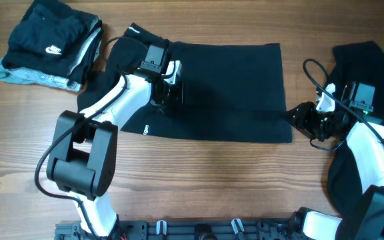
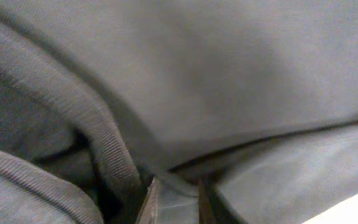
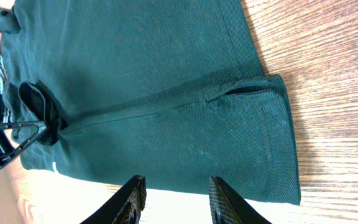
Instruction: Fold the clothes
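**Inspector:** Garments on the desk (image 1: 212,180), left to right?

**Clerk:** Three groups. Far left, one folded pile (image 1: 45,47): a black piece with a white swoosh (image 1: 53,49) on top and a grey-blue layer (image 1: 25,75) at the bottom. I can count two pieces for certain. In the centre, one flat black garment (image 1: 232,87) is spread out, with two small white labels, one near its front-left edge and one at its back-left corner. At the right edge is one black heap (image 1: 365,60), partly under the right arm.

**Inspector:** And the hands?

**Clerk:** Two. The left hand (image 1: 169,90) is down on the left part of the flat black garment. Its own camera shows only cloth and folds pressed close, so I cannot tell whether it is pinching or not. The right hand (image 1: 303,120) sits at that garment's right edge, fingers spread and nothing between them — hem and bare wood in its view.
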`<action>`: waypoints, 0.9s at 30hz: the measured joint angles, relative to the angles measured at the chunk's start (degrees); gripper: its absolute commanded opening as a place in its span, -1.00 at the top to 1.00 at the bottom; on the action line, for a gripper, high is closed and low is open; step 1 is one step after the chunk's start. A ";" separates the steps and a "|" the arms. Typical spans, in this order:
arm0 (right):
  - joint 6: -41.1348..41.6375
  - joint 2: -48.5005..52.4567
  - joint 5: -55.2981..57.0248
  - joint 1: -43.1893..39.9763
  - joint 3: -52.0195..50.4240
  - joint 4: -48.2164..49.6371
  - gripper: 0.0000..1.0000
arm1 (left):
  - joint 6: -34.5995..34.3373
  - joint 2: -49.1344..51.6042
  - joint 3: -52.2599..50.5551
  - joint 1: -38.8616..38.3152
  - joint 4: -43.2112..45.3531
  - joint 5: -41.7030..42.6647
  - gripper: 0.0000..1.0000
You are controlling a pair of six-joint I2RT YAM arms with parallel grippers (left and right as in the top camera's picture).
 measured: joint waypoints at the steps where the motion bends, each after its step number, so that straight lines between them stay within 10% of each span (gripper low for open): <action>1: 0.00 0.00 0.02 0.00 0.00 0.00 0.23 | -0.81 0.00 0.00 0.26 -0.15 -1.49 0.40; 19: -0.02 0.00 0.02 0.00 0.00 0.00 0.22 | -10.93 -0.31 0.52 4.17 -2.97 -16.06 0.17; 27: -0.02 0.00 0.02 0.00 0.00 0.00 0.21 | -10.97 -3.54 2.21 6.23 -7.80 -16.46 0.39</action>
